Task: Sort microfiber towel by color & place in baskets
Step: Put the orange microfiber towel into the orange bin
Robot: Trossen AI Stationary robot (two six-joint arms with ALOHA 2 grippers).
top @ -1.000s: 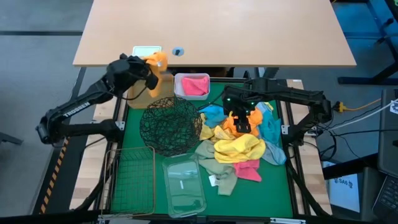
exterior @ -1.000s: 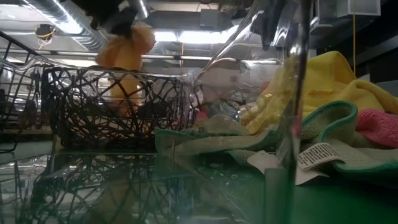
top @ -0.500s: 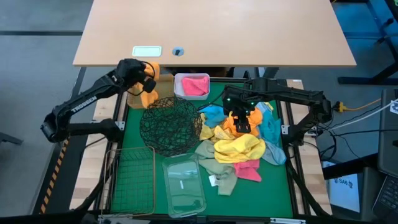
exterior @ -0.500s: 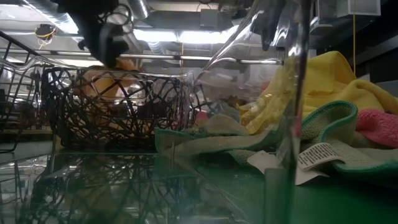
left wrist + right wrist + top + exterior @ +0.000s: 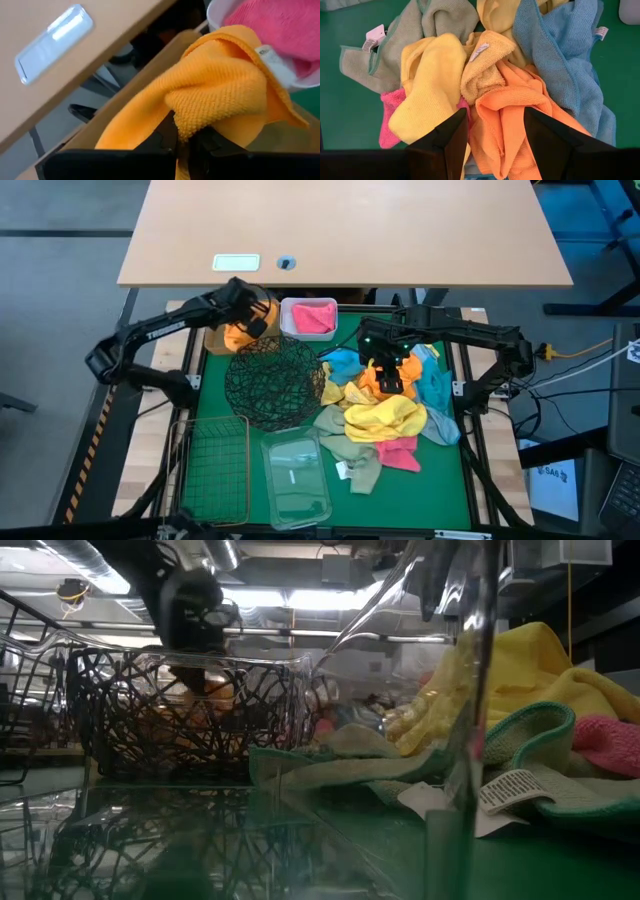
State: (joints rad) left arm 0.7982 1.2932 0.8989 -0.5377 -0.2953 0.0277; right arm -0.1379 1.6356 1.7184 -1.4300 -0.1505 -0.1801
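Note:
My left gripper (image 5: 252,313) is shut on an orange towel (image 5: 238,336) over the tan box (image 5: 214,340) at the far left. In the low view the towel (image 5: 205,690) shows behind the black wire bowl (image 5: 150,720). My right gripper (image 5: 388,372) is open, pointing down over the towel pile (image 5: 385,420). Its fingers stand on either side of another orange towel (image 5: 505,117). A pink towel (image 5: 312,316) lies in the white tub (image 5: 290,330). My left gripper pinches a bunched fold of the orange towel (image 5: 186,127) between its two fingers, several layers together. The rest of the towel (image 5: 225,85) bulges out past the fingertips over the tan box's rim (image 5: 145,65). Whether it rests on the box, I cannot tell.
The black wire bowl (image 5: 275,380) stands in the middle-left. The rectangular wire basket (image 5: 210,470) and the clear tub (image 5: 295,480) stand at the near edge. Yellow (image 5: 427,90), blue (image 5: 560,55), olive (image 5: 400,45) and pink (image 5: 387,125) towels lie in the pile.
My left gripper has gone down with the orange towel. The towel, first held high above the tan box, now hangs low at the box, behind the wire bowl in the low view.

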